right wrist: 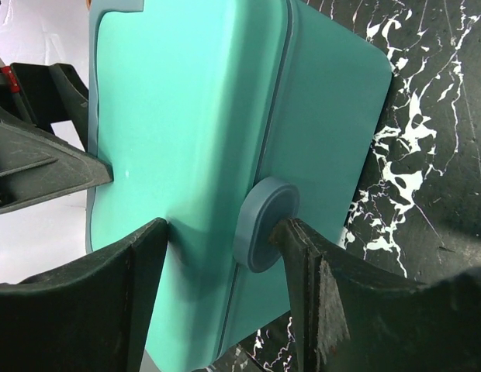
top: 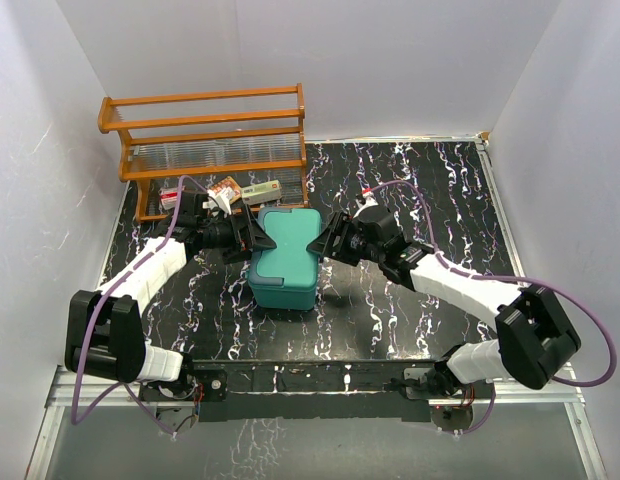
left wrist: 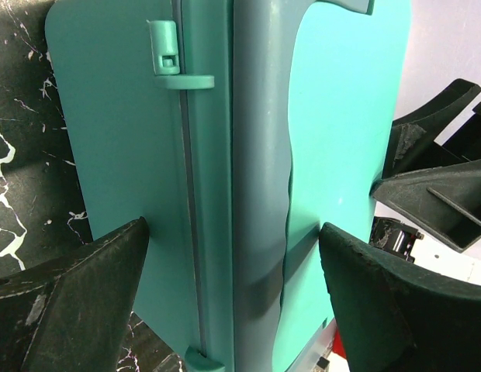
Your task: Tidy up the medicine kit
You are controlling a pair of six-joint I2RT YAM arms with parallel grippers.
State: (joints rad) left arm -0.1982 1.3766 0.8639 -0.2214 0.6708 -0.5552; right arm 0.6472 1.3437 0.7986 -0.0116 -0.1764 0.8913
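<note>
As left gripper (top: 253,240) and right gripper (top: 326,240) straddle it, kit (top: 286,265) lies closed.

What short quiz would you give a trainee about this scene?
1. True or false: the lid of the medicine kit is open.
2. What stands at the far left of the table? A: wooden rack; B: bucket; C: lamp.
3. Fill in: the left gripper and the right gripper reach the kit from opposite ____.
Key: 1 false; 2 A; 3 sides.
</note>
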